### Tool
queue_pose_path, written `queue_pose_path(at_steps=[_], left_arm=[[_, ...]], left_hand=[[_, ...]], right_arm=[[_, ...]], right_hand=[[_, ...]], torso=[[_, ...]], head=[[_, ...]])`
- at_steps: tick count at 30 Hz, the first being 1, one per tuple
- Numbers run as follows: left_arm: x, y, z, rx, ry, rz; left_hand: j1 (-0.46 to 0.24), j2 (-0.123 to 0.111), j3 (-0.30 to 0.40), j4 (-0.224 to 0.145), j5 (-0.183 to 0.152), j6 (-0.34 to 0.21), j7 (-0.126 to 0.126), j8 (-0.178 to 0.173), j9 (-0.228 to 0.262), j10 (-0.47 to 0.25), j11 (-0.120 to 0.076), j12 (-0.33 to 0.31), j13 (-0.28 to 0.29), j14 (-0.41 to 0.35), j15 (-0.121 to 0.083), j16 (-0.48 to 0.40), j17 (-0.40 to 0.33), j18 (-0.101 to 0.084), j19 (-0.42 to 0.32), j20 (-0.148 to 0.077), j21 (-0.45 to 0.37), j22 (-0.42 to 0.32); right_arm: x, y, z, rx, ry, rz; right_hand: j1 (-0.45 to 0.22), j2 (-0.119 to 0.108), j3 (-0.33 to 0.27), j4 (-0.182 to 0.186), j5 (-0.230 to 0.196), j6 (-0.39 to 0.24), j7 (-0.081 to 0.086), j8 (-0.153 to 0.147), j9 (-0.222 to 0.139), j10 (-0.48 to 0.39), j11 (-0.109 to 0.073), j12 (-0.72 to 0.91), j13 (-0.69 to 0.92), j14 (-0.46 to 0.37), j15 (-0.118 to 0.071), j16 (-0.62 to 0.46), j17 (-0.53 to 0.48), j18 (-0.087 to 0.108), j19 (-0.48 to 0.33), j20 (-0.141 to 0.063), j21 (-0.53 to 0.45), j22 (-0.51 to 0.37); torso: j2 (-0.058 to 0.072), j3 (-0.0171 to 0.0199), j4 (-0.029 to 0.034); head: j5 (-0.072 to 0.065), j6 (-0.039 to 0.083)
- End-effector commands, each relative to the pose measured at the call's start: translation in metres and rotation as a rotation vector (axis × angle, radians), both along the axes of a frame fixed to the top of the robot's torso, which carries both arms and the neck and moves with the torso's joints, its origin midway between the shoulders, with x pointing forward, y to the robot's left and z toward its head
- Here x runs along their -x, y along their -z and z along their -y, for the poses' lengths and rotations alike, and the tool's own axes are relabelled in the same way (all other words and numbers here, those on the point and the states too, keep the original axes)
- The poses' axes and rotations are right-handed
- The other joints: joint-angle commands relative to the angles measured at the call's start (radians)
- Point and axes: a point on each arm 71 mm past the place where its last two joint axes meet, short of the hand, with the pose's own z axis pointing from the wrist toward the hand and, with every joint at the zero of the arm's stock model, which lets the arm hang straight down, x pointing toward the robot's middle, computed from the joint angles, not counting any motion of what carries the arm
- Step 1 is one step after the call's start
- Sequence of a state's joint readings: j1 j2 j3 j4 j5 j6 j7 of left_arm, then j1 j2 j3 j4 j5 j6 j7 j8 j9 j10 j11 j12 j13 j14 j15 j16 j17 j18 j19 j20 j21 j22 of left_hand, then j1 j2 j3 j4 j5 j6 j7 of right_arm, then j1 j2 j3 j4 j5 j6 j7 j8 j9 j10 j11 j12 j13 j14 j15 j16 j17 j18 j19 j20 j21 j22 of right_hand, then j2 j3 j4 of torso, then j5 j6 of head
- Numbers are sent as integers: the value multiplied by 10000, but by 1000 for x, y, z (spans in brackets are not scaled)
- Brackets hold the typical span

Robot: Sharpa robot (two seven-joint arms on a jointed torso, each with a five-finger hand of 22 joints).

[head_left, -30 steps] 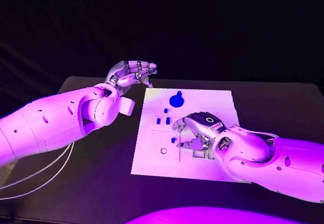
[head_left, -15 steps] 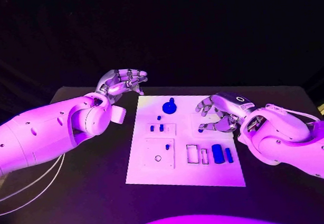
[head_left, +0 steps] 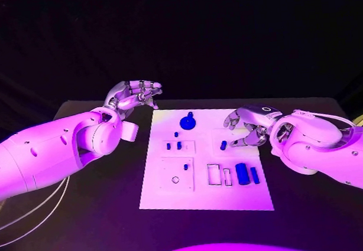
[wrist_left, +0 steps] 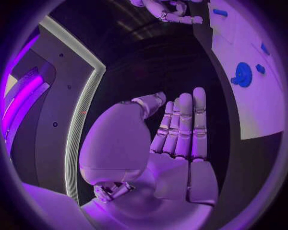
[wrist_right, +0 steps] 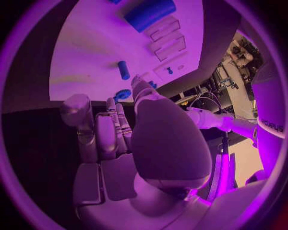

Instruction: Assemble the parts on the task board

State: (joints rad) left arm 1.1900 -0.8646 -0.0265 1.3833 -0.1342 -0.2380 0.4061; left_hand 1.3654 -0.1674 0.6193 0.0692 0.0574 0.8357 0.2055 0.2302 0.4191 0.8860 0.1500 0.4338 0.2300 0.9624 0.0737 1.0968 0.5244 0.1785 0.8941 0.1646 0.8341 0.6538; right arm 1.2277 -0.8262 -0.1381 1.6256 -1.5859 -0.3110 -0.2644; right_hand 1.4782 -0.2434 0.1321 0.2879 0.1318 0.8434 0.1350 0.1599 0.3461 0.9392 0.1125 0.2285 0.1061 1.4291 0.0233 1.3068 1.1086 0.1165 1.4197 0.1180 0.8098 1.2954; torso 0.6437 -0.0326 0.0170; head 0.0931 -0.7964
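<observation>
Head view is showing one white task board [head_left: 207,201] lying in the middle of the black table [head_left: 88,228], with dark table surface lying open along its near, left and right edges. On the board I am counting one round blue part [head_left: 187,122] near the far edge, five small blue pegs [head_left: 179,144] in the middle band, counting one [head_left: 223,145] beside the right hand, and two longer blue bars [head_left: 243,173] standing side by side near the right edge. The left hand [head_left: 134,94] is hovering off the board's far left corner, fingers curled in, holding nothing. The right hand [head_left: 249,127] is hanging over the board's right edge, fingers bent and apart, gripping nothing that I can see. Left wrist view is showing the left hand's fingers [wrist_left: 182,125] lying straight together.
</observation>
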Motion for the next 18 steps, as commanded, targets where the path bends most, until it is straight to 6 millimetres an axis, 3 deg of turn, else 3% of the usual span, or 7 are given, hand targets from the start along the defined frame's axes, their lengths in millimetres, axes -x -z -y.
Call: queue_pose_path(at_steps=[1,2,3,11,18], left_arm=[[0,-1,1,23,42,29],[0,-1,1,24,44,29],[0,-1,1,25,45,29],[0,-1,1,23,44,30],[0,-1,1,16,36,30]], left_hand=[[65,-23,-377,74,-41,-101,51,173,-1,-135,-17,158,-114,-93,23,-108,-130,53,156,40,-191,-109],[65,-23,-377,74,-41,-101,51,173,-1,-135,-17,158,-114,-93,23,-108,-130,53,156,40,-191,-109],[65,-23,-377,74,-41,-101,51,173,-1,-135,-17,158,-114,-93,23,-108,-130,53,156,40,-191,-109],[65,-23,-377,74,-41,-101,51,173,-1,-135,-17,158,-114,-93,23,-108,-130,53,156,40,-191,-109],[65,-23,-377,74,-41,-101,51,173,-1,-135,-17,158,-114,-93,23,-108,-130,53,156,40,-191,-109]], right_arm=[[-2,4,-4,113,-100,-91],[-3,6,-5,137,-131,-123],[-3,8,-7,163,-168,-163],[-7,19,-16,322,-340,-398],[-8,28,-20,587,-442,-603]], right_hand=[[365,145,-286,16,168,-17,70,-128,-43,-106,-16,43,-143,187,28,271,300,-31,161,-39,442,383],[418,200,-170,9,154,76,214,-109,-39,-8,-97,36,-208,261,-29,299,339,-42,230,-76,523,400],[427,220,-122,5,148,118,232,-107,-45,37,-133,23,-244,298,-59,315,369,-51,264,-105,589,417],[592,391,412,-59,127,662,66,-75,-187,528,-320,-364,-434,585,-248,405,587,-166,557,-266,1254,617],[575,351,888,-62,123,1108,64,-93,-345,1177,-330,-640,-425,633,-234,375,596,-195,616,-288,1308,641]], torso=[[11,-3,9],[7,-8,8],[3,-14,13],[-3,-24,19],[-9,-28,8]], head=[[-3,-26],[-2,-32],[-2,-42],[-11,-87],[0,-134]])
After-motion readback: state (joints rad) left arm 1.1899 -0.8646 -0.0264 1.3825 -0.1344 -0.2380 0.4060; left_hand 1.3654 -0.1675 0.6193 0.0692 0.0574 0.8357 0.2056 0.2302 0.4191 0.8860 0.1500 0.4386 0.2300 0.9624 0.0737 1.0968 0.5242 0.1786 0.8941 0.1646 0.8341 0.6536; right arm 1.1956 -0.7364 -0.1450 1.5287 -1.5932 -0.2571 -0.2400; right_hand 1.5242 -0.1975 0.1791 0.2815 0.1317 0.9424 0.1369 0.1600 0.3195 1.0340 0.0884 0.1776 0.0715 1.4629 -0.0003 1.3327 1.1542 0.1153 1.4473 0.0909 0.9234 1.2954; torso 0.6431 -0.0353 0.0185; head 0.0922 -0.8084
